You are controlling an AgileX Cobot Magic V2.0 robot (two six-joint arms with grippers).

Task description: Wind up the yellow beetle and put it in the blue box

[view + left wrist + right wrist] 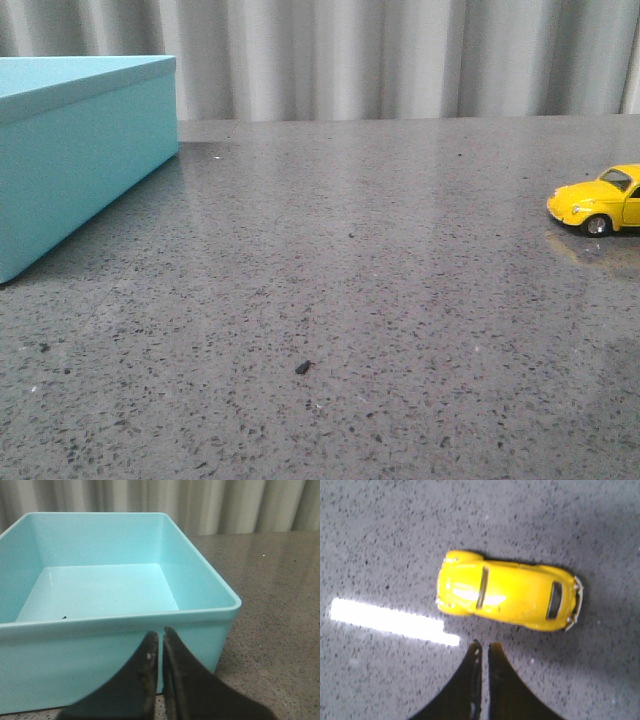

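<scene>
The yellow beetle (600, 203) stands on the grey table at the far right edge of the front view, partly cut off. In the right wrist view the beetle (507, 590) is seen from above, lying crosswise just beyond my right gripper (484, 645), which is shut, empty and above the table. The blue box (75, 150) stands at the far left of the front view. In the left wrist view the box (200, 625) is open and empty, with no lid on it. My left gripper (161, 632) is shut and empty, close before the box's near wall.
A grey speckled table (330, 300) carries a small dark crumb (303, 367) near the middle front. A pleated grey curtain (400, 55) hangs behind the table. A bright strip of reflected light (390, 621) lies on the table beside the beetle.
</scene>
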